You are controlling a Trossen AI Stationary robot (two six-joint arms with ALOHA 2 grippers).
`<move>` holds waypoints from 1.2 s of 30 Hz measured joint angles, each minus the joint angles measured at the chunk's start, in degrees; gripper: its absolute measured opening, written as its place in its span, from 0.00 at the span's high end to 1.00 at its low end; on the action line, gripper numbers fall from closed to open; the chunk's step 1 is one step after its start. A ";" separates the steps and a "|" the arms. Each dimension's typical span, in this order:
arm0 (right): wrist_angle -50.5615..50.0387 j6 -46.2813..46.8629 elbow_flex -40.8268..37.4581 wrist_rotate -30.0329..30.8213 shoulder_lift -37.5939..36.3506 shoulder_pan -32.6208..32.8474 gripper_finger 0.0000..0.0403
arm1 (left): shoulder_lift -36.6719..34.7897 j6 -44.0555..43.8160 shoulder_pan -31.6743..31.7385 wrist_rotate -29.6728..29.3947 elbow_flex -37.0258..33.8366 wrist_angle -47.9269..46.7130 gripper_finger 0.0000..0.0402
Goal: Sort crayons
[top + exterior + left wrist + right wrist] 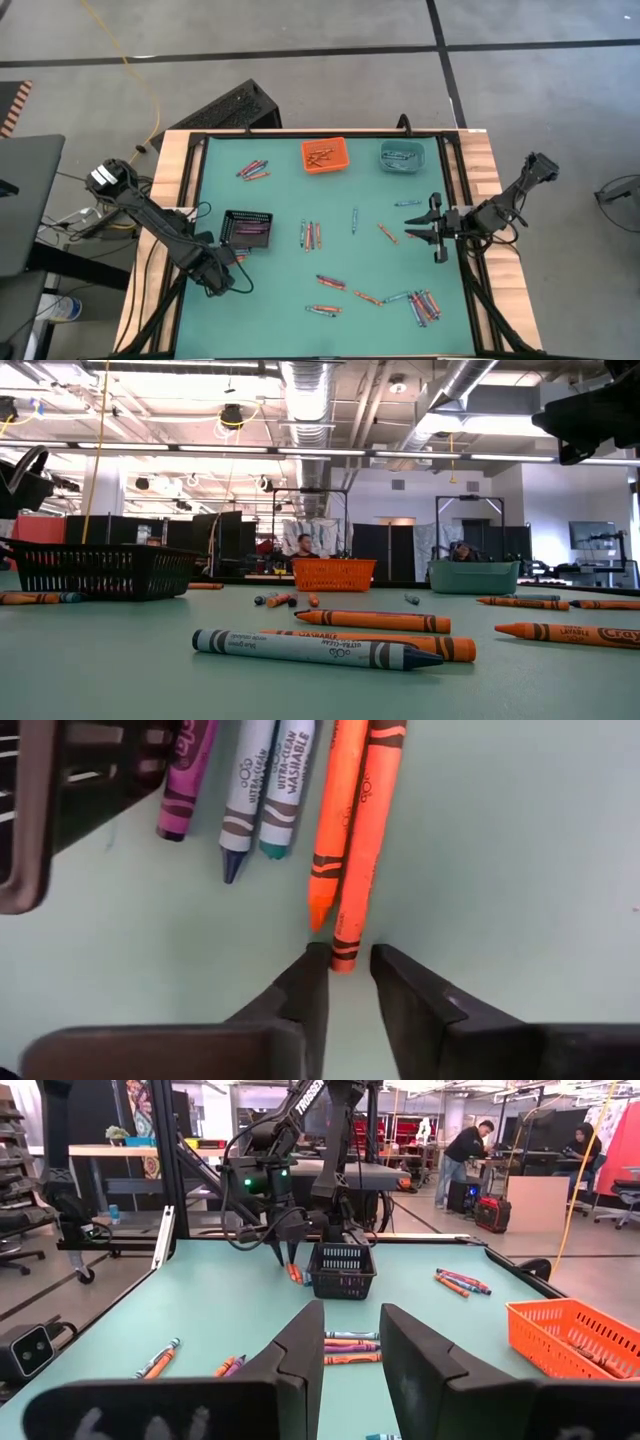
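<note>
Crayons lie scattered over the green table, among them a group at the middle and a pile at the near right. My left gripper points down just in front of the black bin, closing on one of two orange crayons that lie side by side. Next to these lie a purple-pink crayon, a blue one and a teal one. My right gripper is held level at the table's right side, open, with nothing between its fingers. My left gripper is about to pinch the orange crayon by its blunt end between its two fingertips. The fingers come from above, pointing down, one on each side of the stick. The crayon lies flat on the table, alongside the other orange crayon.
An orange bin and a teal bin stand at the far edge, each with crayons inside. More crayons lie at the far left and near the front. People stand in the room behind the table.
</note>
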 joint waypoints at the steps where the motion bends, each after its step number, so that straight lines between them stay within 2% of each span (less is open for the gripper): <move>1: 0.00 0.02 0.00 0.01 0.00 0.01 0.74 | 0.02 0.00 0.00 0.04 -0.02 0.00 0.85; 9: 0.00 0.03 0.00 0.01 -0.01 0.00 0.74 | 0.02 -0.28 0.02 0.16 -0.04 -0.07 0.98; 16: 0.00 0.04 0.00 0.01 0.00 0.01 0.74 | 0.34 1.61 0.05 0.88 1.87 -0.53 0.98; 24: 0.02 0.06 0.00 0.01 -0.02 -0.01 0.74 | 0.24 3.78 0.15 5.87 8.84 -0.38 0.98; 26: 0.02 0.04 0.00 0.01 -0.02 0.01 0.74 | 0.21 5.29 0.77 3.90 11.08 0.07 0.98; 29: 0.02 0.04 0.00 0.04 -0.02 -0.01 0.74 | 0.19 11.05 3.08 -3.21 14.04 1.40 0.98; 32: 0.04 0.06 0.00 0.31 -0.02 -0.01 0.74 | 0.15 20.48 7.22 -10.37 16.15 7.09 0.97; 36: 0.27 0.06 0.00 0.31 0.00 -0.01 0.74 | 0.19 35.42 15.74 -14.66 16.51 15.96 0.97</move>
